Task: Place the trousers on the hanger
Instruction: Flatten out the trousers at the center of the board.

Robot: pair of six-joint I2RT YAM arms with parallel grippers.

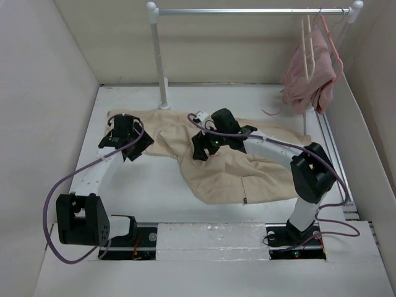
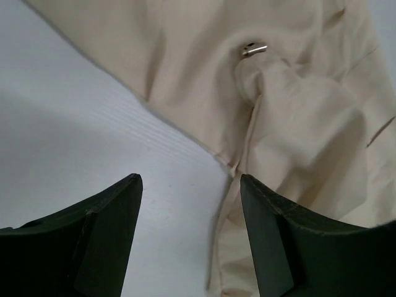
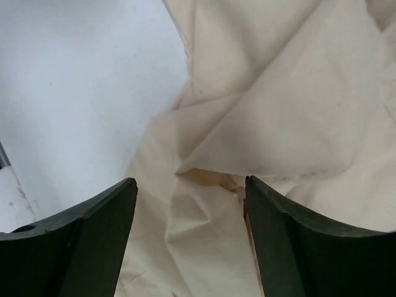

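We see beige trousers [image 1: 247,173] crumpled across the table's [image 1: 154,195] far half; our left gripper [image 2: 192,207] and right gripper [image 3: 190,210] hold jaws apart.

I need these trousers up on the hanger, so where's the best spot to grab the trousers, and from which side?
Take the raised fold near the middle of the trousers, coming straight down from above. Most of the cloth lies flat on the table, leaving little to pinch, but this ridge stands up, and the open right pincer hangs right over its near end.
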